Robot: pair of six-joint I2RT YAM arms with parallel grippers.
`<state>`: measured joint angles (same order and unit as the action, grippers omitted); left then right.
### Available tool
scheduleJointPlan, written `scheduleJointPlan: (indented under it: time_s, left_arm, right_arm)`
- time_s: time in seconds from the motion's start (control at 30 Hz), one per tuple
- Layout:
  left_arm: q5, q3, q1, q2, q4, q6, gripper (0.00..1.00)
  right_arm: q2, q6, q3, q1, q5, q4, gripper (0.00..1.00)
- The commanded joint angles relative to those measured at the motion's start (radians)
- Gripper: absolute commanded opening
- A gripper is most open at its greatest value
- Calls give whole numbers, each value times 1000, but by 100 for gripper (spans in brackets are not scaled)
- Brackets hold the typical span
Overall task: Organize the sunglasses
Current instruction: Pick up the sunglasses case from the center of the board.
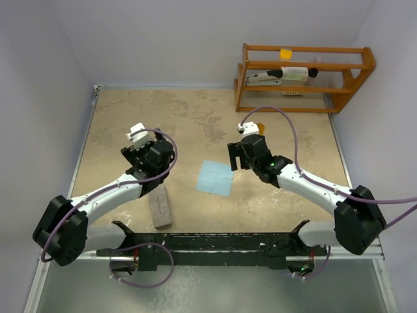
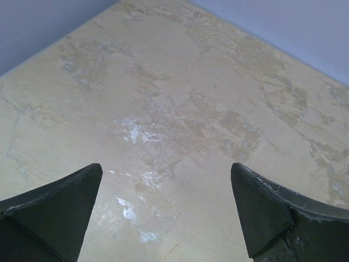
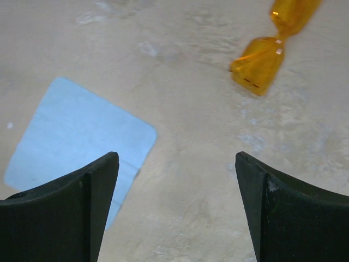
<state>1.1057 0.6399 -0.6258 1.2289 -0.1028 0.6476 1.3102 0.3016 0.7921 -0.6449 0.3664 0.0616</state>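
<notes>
1. Left pincer point(image 2: 166, 169): the jaws are spread with nothing between them. The wrist view shows only the bare, mottled beige counter point(image 1: 195, 117) below.
2. Grey brick-shaped case point(image 1: 160, 207): it lies on the counter near the front edge, just beside the left forearm. It is well apart from the other items.
3. Light blue square cloth point(image 1: 214, 178): it lies flat at the centre of the counter, between the two arms. In the right wrist view, one corner of it runs behind the left-hand finger point(image 3: 82, 213).
4. Right pincer point(image 3: 177, 161): the jaws are spread and empty, and they hang above bare counter just right of the cloth.
5. Small amber thin-framed sunglasses point(image 3: 262, 60): they rest on the counter beyond the right pincer, on its right-hand side. They are apart from the cloth and not gripped.
6. Orange wooden rack point(image 1: 303, 49): it stands at the far right corner of the counter, beyond the sunglasses.
</notes>
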Motion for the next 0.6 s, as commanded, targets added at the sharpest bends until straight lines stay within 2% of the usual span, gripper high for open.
scheduleJointPlan:
  time_s: [0.0, 0.07, 0.13, 0.2, 0.3, 0.43, 0.57]
  left_arm:
    - [46, 48, 69, -12, 84, 128, 99]
    - [-33, 47, 152, -24, 117, 176, 99]
    - [-38, 35, 191, -50, 127, 201, 99]
    - [-15, 35, 196, -69, 136, 193, 99]
    - [31, 98, 204, -60, 247, 245, 100]
    - [94, 179, 210, -46, 330, 249, 100]
    - [100, 181, 217, -86, 382, 264, 100]
  right_arm:
    - [39, -36, 103, -98, -112, 78, 90]
    - [59, -36, 158, -150, -116, 101, 89]
    - [74, -21, 177, -188, -129, 114, 89]
    - [86, 1, 188, -213, -174, 102, 89]
    - [115, 34, 204, -259, -204, 87, 89]
    - [196, 39, 257, -347, -163, 103, 89]
    - [257, 47, 308, -420, -136, 126, 90]
